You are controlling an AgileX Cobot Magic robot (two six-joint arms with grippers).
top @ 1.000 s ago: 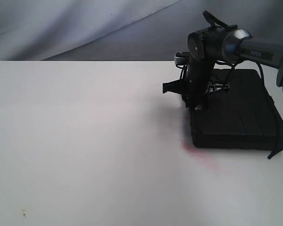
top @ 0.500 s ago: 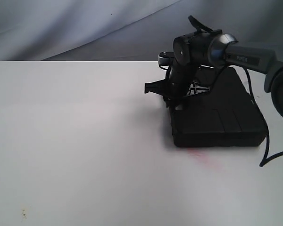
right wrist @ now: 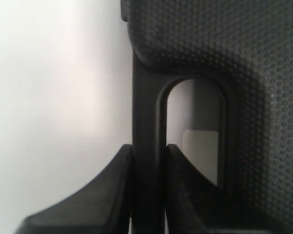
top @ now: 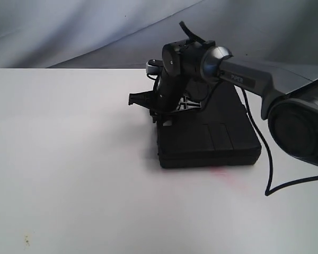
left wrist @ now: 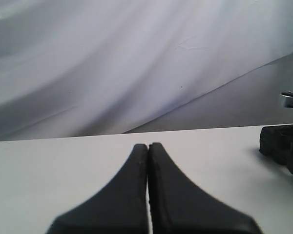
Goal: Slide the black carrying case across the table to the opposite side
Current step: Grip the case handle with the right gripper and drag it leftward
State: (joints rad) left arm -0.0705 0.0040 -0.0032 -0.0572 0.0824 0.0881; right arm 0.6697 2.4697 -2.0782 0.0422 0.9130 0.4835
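The black carrying case [top: 212, 137] lies flat on the white table [top: 69, 159], right of centre in the exterior view. My right gripper [top: 160, 114] points down at the case's left edge. In the right wrist view it [right wrist: 149, 151] is shut on the case's handle bar [right wrist: 147, 112], one finger on either side, with the dimpled case shell [right wrist: 244, 58] beside it. My left gripper [left wrist: 148, 146] is shut on nothing, well above bare table [left wrist: 53, 165]. It does not show in the exterior view. At the edge of the left wrist view, the case end [left wrist: 281, 146] is visible.
A grey cloth backdrop [top: 69, 32] hangs behind the table's far edge. A pink-red smear [top: 228, 174] marks the table just in front of the case. The right arm's black cable [top: 267, 174] loops down beside the case. Bare white tabletop stretches to the left.
The right arm has dragged the case by its handle to the left across the table, covering more of the pink-red smear. The grip has not changed.
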